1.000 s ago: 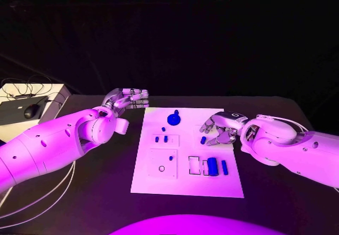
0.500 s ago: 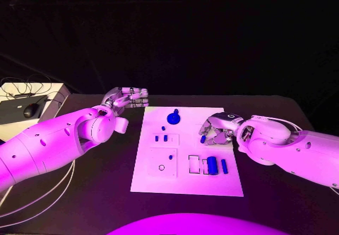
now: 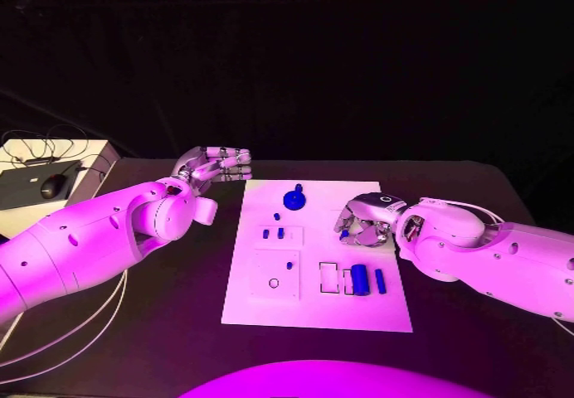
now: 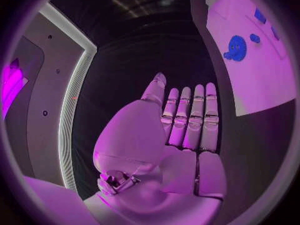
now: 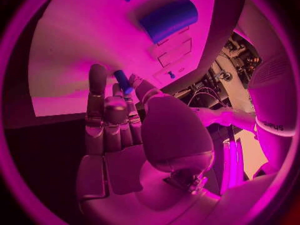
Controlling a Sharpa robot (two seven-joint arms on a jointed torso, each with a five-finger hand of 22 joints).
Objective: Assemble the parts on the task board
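Big picture first: the black table [image 3: 479, 332] carries the white task board [image 3: 317, 307] dead centre, and both white arms reach in over it. The left hand [image 3: 216, 166] hovers off the board's far left corner, over bare table, fingers straight and side by side, thumb alongside, holding nothing; it looks parked. The action is on the right: the right hand [image 3: 362, 225] is low over the board's right-hand middle, fingers curled down around a small blue peg [image 5: 122, 81], and the wrist view shows that peg caught between the fingertips [image 5: 99, 77] and the thumb, so it looks grasped, just above or on the white surface. Near the robot sit the larger blue cylinder [image 3: 359, 279] outside its frame and a slimmer blue bar [image 3: 381, 282] just beside it; a round blue gear piece [image 3: 293, 199] lies at the far end, and two little blue pegs [image 3: 273, 235] stand at the left block. My read is that this is the pick-up of a small peg before it goes to a socket. To do it well: keep the pinch firm near the peg's middle, lift straight so it does not tip, keep it upright in transit, and line it up squarely over its hole before pressing, because a slim part like that will slip or jam if tilted.
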